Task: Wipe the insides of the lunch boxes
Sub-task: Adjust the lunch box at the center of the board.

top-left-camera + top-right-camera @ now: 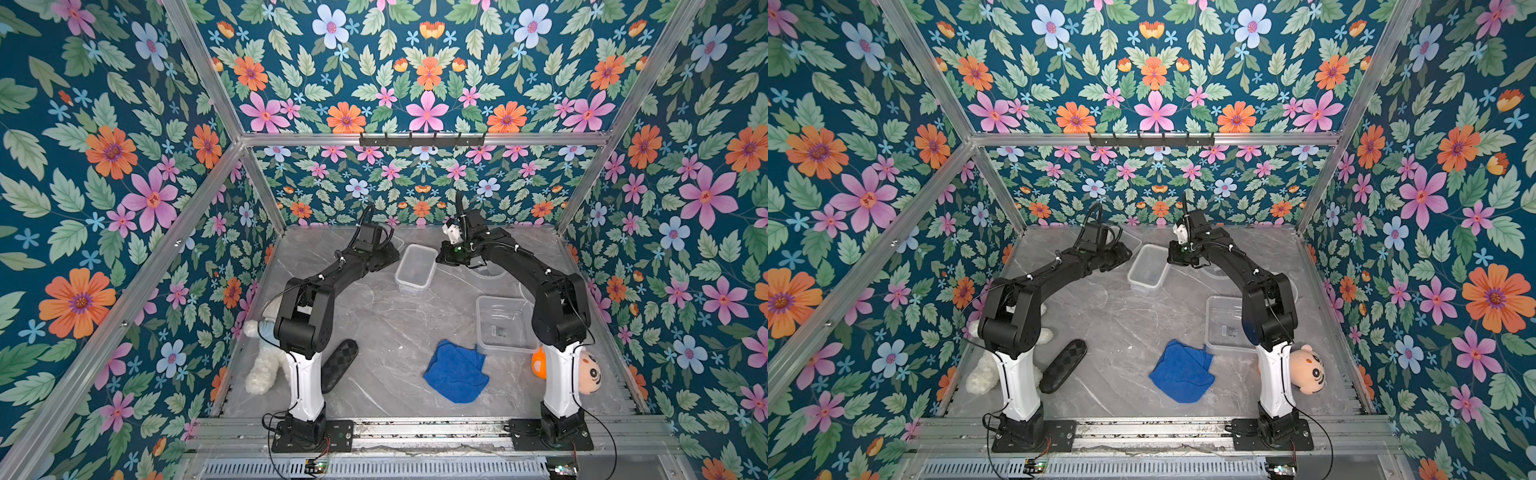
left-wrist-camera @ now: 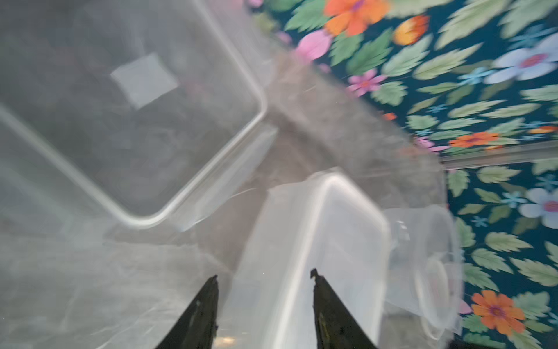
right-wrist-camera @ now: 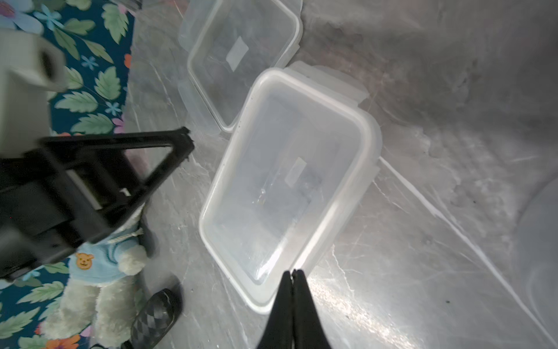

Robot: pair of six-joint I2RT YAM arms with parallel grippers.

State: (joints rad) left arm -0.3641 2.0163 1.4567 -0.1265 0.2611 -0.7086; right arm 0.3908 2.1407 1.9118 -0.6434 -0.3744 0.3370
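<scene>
**Rectangular lunch box** [image 1: 415, 266]: is sitting open and upright at the far middle of the bench [image 1: 374, 328], between the two end effectors. A flat lid [image 3: 241, 54] is lying just beside its far end.

**Square lunch box** [image 1: 505, 324]: is sitting by the right arm's elbow, well apart from the rectangular one. The round lunch box [image 1: 494, 275] is mostly hiding under the right forearm.

**Blue cloth** [image 1: 457, 372]: is lying crumpled toward the front, just beside the square box, with nothing holding it.

**Right end effector** [image 3: 292, 272]: is clenched, with its tips meeting at the rectangular box's rim near a corner. Whether any plastic is nipped between them cannot be told. The arm is stretching forward and bending inward, wrist angling down.

**Left end effector** [image 2: 264, 275]: is released and empty, jaws standing apart just beside the box's opposite side. This view is blurring. The arm is reaching forward and bending inward.

**Step, as judged**: steadying the rectangular box before wiping.
- One end effector should be pinning the rim firmly, since light plastic is likely to skate on the smooth bench.
- The other should be fetching the cloth, bunching it, and pressing it along the walls and into the corners.
</scene>
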